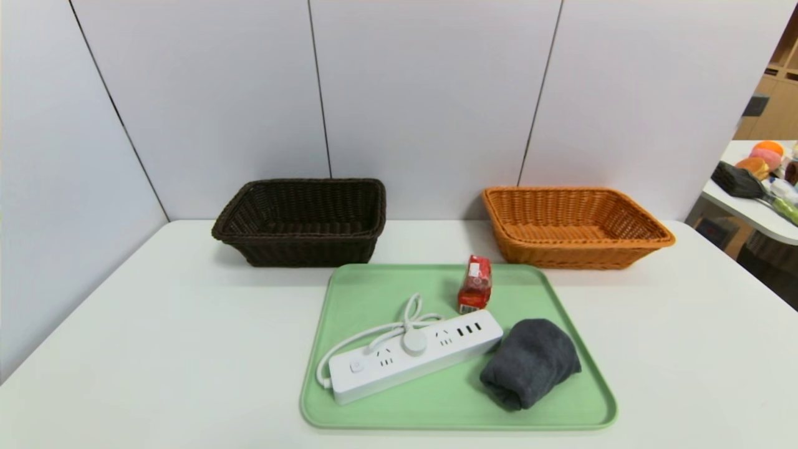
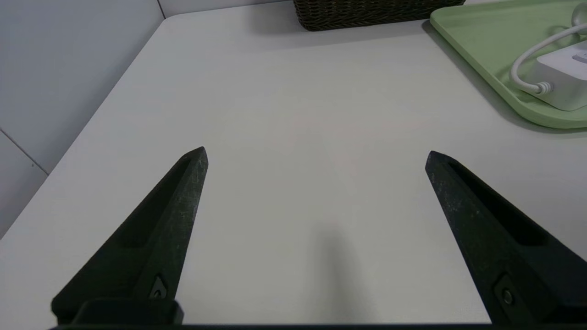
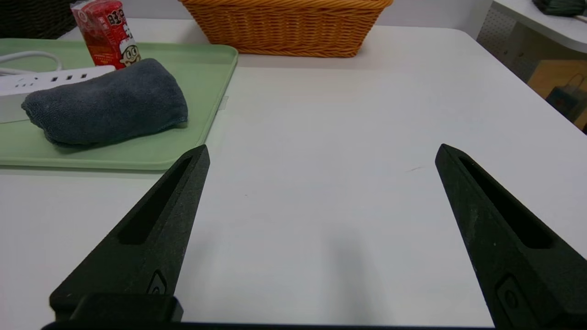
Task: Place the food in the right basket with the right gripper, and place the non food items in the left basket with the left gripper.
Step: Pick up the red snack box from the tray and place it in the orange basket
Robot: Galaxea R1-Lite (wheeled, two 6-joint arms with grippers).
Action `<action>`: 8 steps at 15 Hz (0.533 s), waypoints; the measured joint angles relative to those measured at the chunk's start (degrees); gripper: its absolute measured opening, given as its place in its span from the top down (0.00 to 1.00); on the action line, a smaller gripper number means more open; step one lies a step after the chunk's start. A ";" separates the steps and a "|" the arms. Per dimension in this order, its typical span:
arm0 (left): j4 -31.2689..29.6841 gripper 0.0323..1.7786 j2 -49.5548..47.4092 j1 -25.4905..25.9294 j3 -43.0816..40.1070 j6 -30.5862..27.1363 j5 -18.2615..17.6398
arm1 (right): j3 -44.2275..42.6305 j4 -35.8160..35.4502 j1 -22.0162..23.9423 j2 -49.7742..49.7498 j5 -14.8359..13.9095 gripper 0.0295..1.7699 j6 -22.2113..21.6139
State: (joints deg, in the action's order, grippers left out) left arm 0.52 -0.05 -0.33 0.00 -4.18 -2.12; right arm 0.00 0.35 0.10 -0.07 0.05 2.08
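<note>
My left gripper [image 2: 317,151] has its two pointed black fingers spread wide above the white table [image 1: 187,349], at about 8 o'clock from the green tray [image 1: 386,415]. My right gripper [image 3: 323,146] is spread just as wide above the table, at about 4 o'clock from the tray.

Taking the tray's middle as the clock's centre, I see the small red snack packet [image 1: 475,284] near 12 o'clock, on the tray. The long white power strip [image 1: 418,365] lies aslant toward 9 o'clock, its white cord [image 1: 355,340] looped beside and over it, with a round plug [image 1: 414,342] on top. The rolled dark grey cloth [image 1: 531,362] rests toward 3 o'clock, just beside the strip's end.

Beyond the tray, the dark brown woven basket [image 1: 305,251] stands upright on the table at 10 o'clock, and the orange-tan woven basket [image 1: 576,255] stands between 1 and 2 o'clock.
</note>
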 joint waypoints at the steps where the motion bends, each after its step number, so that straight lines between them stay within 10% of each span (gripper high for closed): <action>1: 0.00 0.05 0.00 -0.02 0.00 -0.02 0.01 | 0.00 -0.11 0.00 0.00 -0.05 0.04 -0.35; 8: -0.01 0.05 0.00 -0.02 0.00 -0.37 -0.02 | 0.00 -0.24 0.00 0.00 -0.07 0.04 -1.62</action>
State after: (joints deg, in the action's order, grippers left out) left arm 0.51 -0.05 -0.35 0.00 -4.55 -2.15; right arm 0.00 0.11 0.10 -0.07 -0.02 0.46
